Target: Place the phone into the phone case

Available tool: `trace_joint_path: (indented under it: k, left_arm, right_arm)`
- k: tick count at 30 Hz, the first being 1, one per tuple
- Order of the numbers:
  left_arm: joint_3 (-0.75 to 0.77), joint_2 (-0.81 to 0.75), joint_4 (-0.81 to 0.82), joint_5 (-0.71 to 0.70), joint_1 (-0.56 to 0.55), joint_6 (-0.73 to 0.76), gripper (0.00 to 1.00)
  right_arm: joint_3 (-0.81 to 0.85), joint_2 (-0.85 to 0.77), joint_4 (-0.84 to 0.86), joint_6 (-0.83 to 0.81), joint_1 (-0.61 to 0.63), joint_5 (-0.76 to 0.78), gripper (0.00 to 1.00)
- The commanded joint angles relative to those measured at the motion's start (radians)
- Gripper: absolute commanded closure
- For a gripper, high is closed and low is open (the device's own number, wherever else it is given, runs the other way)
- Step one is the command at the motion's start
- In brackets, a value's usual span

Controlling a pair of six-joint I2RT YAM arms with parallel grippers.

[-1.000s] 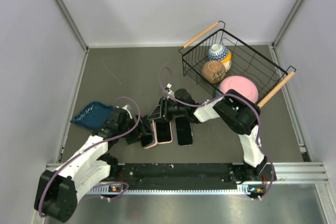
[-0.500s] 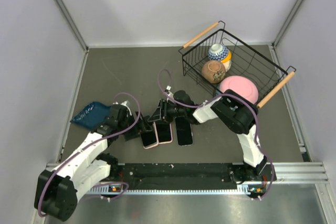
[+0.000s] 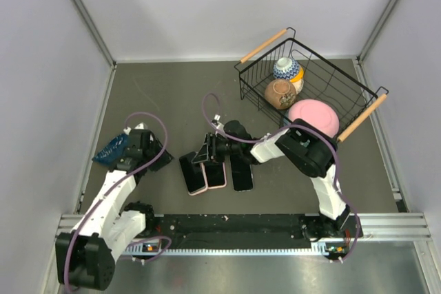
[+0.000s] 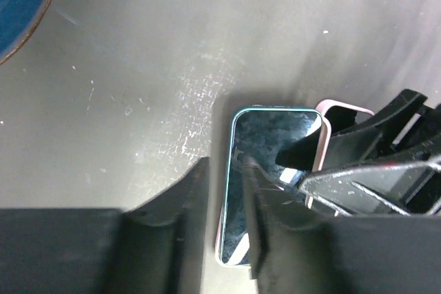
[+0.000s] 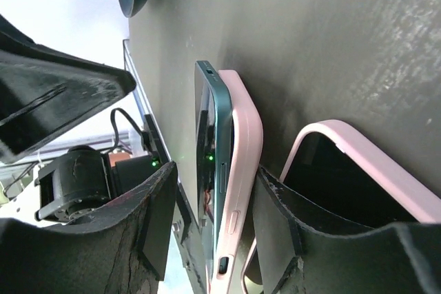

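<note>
– Left gripper (image 4: 226, 170): where is it, and does it hold something?
– It holds nothing, and its jaws are narrowed to a slit. It hangs over the table (image 3: 165, 101), left of the phone (image 4: 256, 135). One second ago it stood wide apart at the phone's left edge. Since then it has pulled back toward the blue dish (image 3: 110, 151).
– And the right gripper (image 3: 207, 154)?
– It has moved only a little. Its jaws stand half apart on either side of the phone's far end. If they really clamp, I cannot tell.
– Is the phone already in?
– Not fully, I think. It lies on the pink case (image 5: 244, 163), but in the right wrist view its green edge sits above the pink rim. A second pink case (image 3: 216, 173) and a black phone (image 3: 241, 170) lie just beside.
– How to finish this well?
– I would bring the narrowed left gripper back and press straight down on the raised edge, one corner after another. The right one should keep the case from sliding. A sideways push may shift both.
</note>
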Motion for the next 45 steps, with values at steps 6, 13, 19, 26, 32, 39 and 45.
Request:
trace_joint_path:
  k: [6,13,19,26,32,39,45]
  left_arm:
    - [0.032,0.205,0.120,0.054,0.011,0.045,0.85]
    - [0.033,0.341,0.215,0.132,0.011,0.062,0.94]
    - [0.056,0.367,0.229,0.148,0.011,0.106,0.96]
    - [0.032,0.387,0.285,0.209,0.009,0.114,0.97]
    - [0.015,0.407,0.302,0.225,0.008,0.118,0.96]
    - [0.044,0.362,0.230,0.218,0.009,0.126,0.86]
    - [0.160,0.234,0.043,0.208,0.058,0.163,0.58]
  right_arm:
    - [0.043,0.008,-0.028,-0.047,0.037,-0.018,0.54]
    - [0.076,0.013,-0.080,-0.074,0.048,-0.018,0.55]
    - [0.110,0.030,-0.113,-0.097,0.052,-0.015,0.54]
    - [0.150,0.048,-0.142,-0.105,0.054,-0.012,0.56]
    - [0.168,0.057,-0.151,-0.108,0.055,-0.009,0.59]
    - [0.165,0.042,-0.142,-0.107,0.052,-0.010,0.85]
    - [0.103,-0.050,-0.028,-0.080,0.016,-0.074,1.00]
